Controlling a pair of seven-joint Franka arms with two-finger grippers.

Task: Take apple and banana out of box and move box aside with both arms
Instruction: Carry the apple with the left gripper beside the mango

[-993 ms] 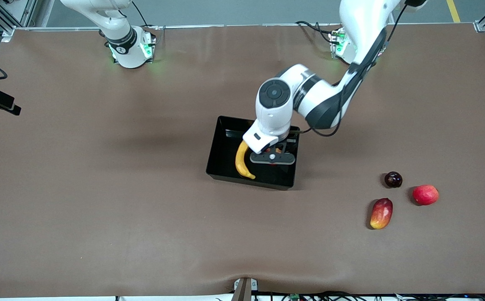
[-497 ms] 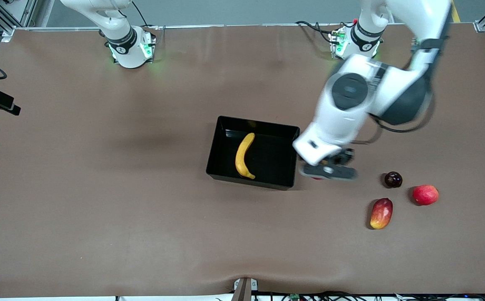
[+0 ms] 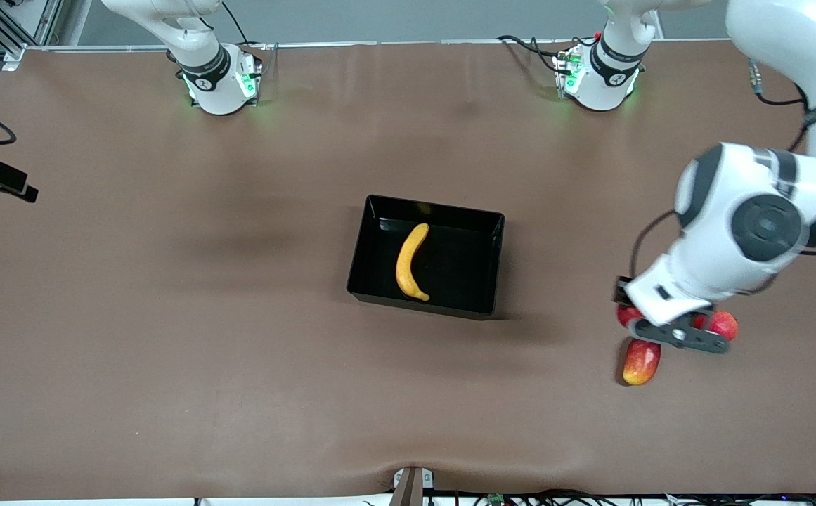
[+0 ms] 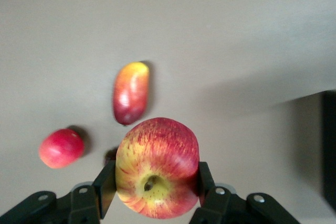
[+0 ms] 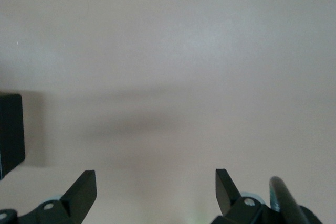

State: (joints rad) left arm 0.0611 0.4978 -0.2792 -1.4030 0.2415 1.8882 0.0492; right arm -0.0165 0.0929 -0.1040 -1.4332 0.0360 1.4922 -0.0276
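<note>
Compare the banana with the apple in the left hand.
The banana is long, curved and plain yellow; the apple is round, red with yellow patches. The banana lies in the black tray; the apple is gripped by the left hand, over the other fruit. Both are fruit.

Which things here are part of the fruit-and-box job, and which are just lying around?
Job: banana in black tray; apple, held by left gripper over the mango; right gripper, open, waiting above the table.
Lying about: mango; round red fruit beside it.
</note>
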